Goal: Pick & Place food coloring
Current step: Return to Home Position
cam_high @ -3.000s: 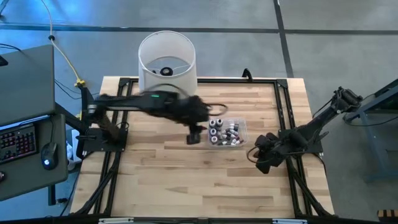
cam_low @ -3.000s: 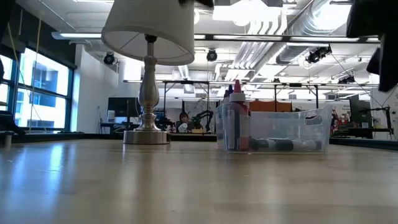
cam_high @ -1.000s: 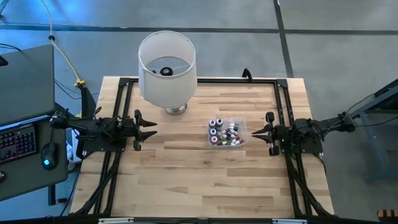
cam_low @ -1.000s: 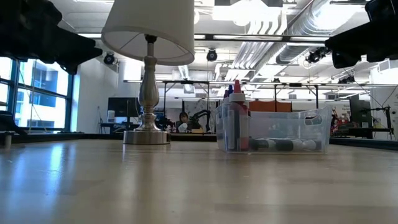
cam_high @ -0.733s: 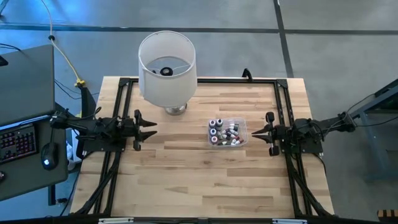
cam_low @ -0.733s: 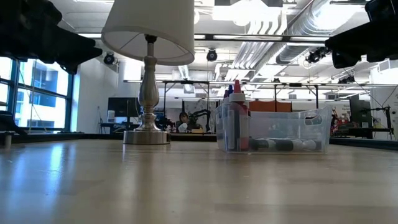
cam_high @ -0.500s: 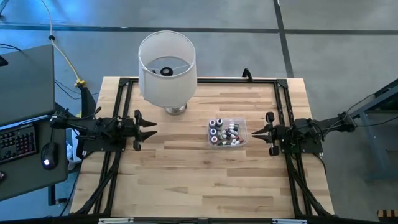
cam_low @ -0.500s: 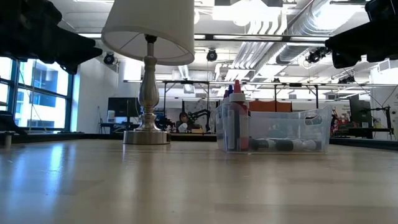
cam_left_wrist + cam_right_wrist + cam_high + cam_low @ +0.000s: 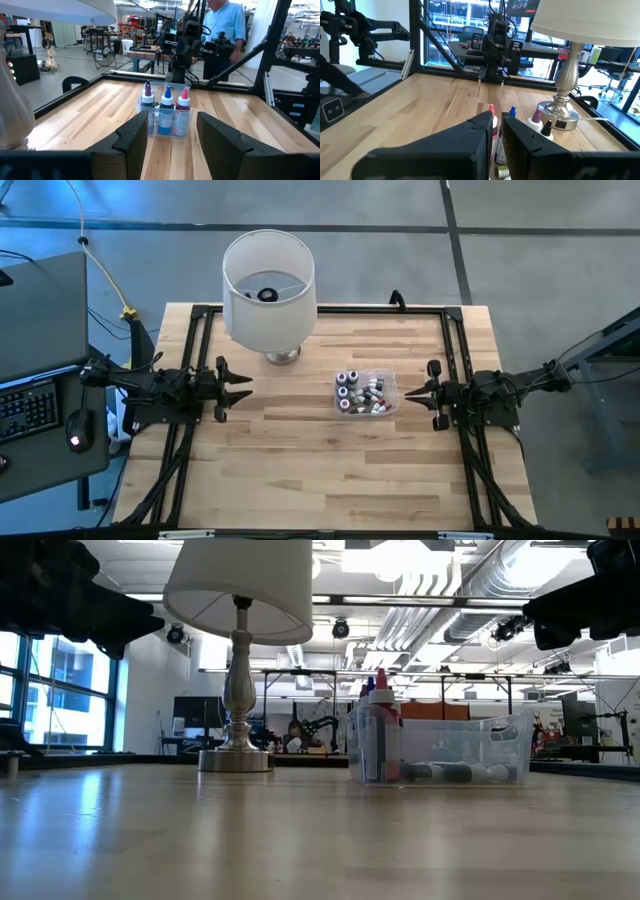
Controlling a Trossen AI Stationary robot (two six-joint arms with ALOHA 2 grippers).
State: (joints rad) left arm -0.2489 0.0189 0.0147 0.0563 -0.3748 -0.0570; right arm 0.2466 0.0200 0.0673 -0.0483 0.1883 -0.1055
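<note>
- We count two grippers: the left gripper (image 9: 240, 386) and the right gripper (image 9: 412, 394).
- One table (image 9: 300, 470).
- One lamp (image 9: 268, 285).
- One clear tub (image 9: 470, 740).
- Food coloring bottles (image 9: 166, 102): we see four standing upright at one end of the tub. The rest are too small for us to count.
- One person in a blue shirt (image 9: 225, 25) beyond the table.

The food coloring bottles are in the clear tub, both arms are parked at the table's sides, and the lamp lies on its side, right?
No: the low view shows the lamp standing upright. The food coloring bottles are in the clear tub, and the left claw and right claw sit at the sides of the table.
</note>
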